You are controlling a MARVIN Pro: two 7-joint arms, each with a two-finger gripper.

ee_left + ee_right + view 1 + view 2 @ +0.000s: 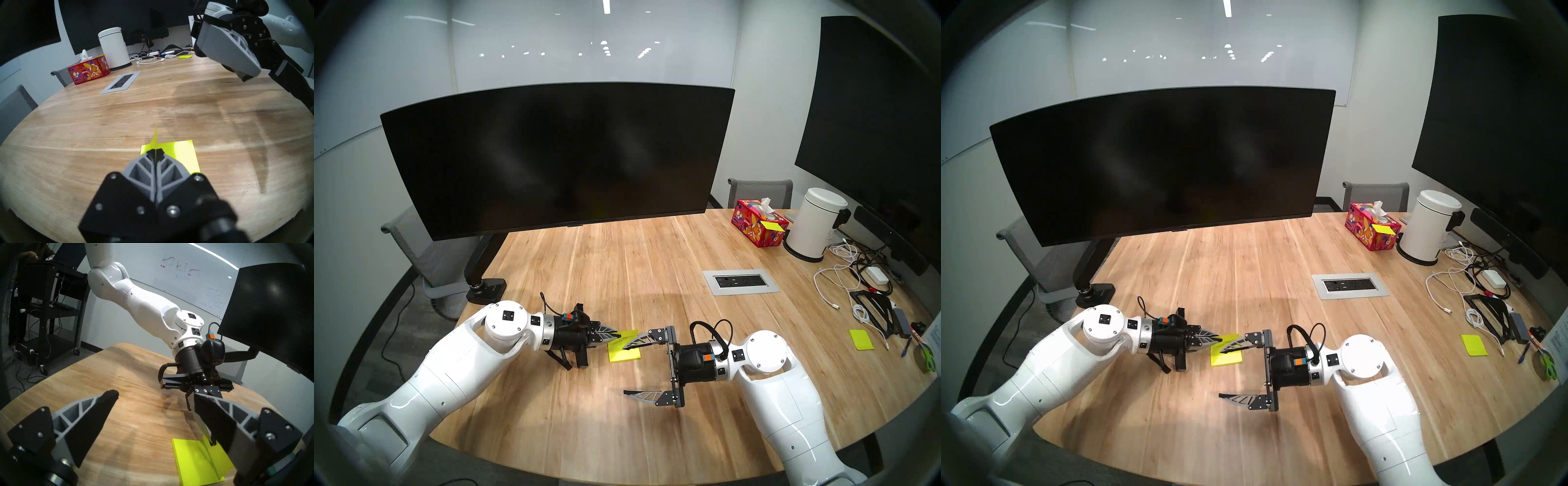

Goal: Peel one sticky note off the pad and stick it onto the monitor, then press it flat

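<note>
Left gripper (155, 153) pinched on thin neon note (155, 141), lower centre | your right gripper (624, 370) spread wide, top finger (636, 340) over square pad (626, 353) | monitor (558, 159) dark, curved

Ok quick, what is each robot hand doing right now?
Left gripper: closed, pinching the sticky note lifted from the pad.
Right gripper: open, holding nothing; one finger is over the pad.

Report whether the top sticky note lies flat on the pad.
Lifted: the left pincer, shut, holds the sticky note raised above the pad.
</note>
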